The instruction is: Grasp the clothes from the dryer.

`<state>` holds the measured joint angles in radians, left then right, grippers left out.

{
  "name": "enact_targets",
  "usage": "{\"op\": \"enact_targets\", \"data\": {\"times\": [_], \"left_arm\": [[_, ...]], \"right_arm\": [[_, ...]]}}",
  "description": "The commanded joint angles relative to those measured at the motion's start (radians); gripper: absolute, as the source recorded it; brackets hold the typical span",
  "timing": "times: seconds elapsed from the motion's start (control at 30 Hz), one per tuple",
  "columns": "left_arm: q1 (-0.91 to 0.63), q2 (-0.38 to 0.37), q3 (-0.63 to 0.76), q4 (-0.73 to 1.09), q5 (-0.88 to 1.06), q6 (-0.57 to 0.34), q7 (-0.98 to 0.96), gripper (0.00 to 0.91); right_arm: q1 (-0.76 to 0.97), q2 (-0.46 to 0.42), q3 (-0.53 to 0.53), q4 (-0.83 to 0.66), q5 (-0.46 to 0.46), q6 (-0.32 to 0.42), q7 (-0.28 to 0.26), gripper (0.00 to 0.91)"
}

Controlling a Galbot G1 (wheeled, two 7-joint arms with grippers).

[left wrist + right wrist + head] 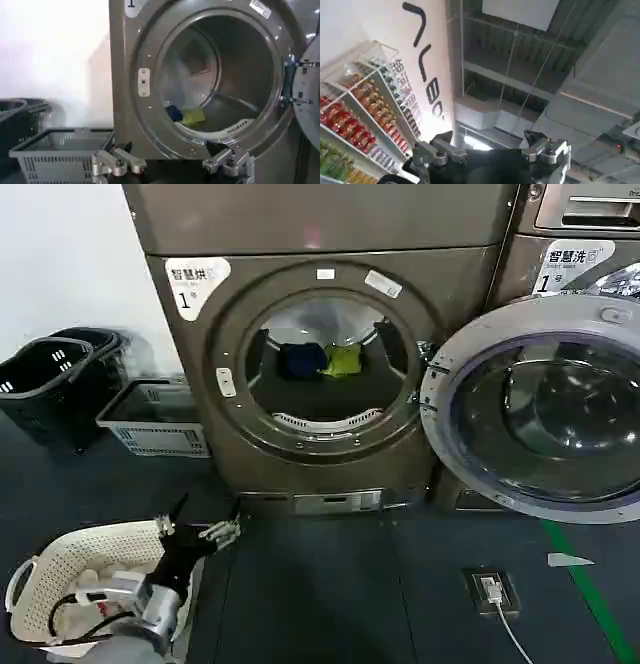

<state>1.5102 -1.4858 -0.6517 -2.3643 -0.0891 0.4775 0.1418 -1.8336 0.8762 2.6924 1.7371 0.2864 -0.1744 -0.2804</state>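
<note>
The dryer [320,244] stands straight ahead, its round porthole open. Deep in the drum lie the clothes: a navy bundle [301,360] and, touching it on the right, a yellow-green bundle [343,361]. My left gripper [205,514] hovers low over the floor, in front of the dryer's lower left corner, open and empty, well short of the porthole. In the left wrist view the gripper [169,148] faces the drum, with the navy bundle [174,113] and the yellow-green bundle [193,116] beyond. My right gripper [489,136] points up at the ceiling, open and empty.
The dryer's glass door [540,409] hangs open to the right, across the neighbouring machine. A white laundry basket [60,569] sits under my left arm. A grey crate [150,419] and black baskets [50,374] stand left of the dryer. A floor socket [490,589] lies right.
</note>
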Motion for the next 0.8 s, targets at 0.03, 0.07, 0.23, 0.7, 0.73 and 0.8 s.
{"op": "enact_targets", "data": {"times": [0.03, 0.07, 0.23, 0.7, 0.73, 0.8], "left_arm": [[0.001, -0.001, -0.001, -0.004, 0.006, 0.001, 0.0, 0.907], [0.001, -0.001, -0.001, -0.005, 0.006, 0.001, -0.001, 0.907], [0.0, -0.005, -0.001, -0.007, 0.007, 0.002, -0.001, 0.907], [0.006, -0.007, -0.004, -0.017, 0.007, 0.003, -0.001, 0.907], [0.007, -0.007, -0.005, -0.018, 0.007, 0.002, -0.001, 0.907], [0.008, -0.008, -0.005, -0.022, 0.007, 0.003, -0.001, 0.907]], "right_arm": [[-0.001, 0.002, 0.0, -0.002, 0.041, 0.019, 0.007, 0.907], [0.0, 0.001, 0.0, -0.002, 0.046, 0.015, 0.007, 0.907], [0.004, 0.001, 0.0, 0.0, 0.049, 0.009, 0.01, 0.907], [0.009, 0.001, -0.001, -0.001, 0.066, 0.015, 0.014, 0.907], [0.01, 0.0, -0.002, -0.001, 0.066, 0.015, 0.014, 0.907], [0.01, 0.001, -0.001, -0.002, 0.068, 0.015, 0.014, 0.907]]}}
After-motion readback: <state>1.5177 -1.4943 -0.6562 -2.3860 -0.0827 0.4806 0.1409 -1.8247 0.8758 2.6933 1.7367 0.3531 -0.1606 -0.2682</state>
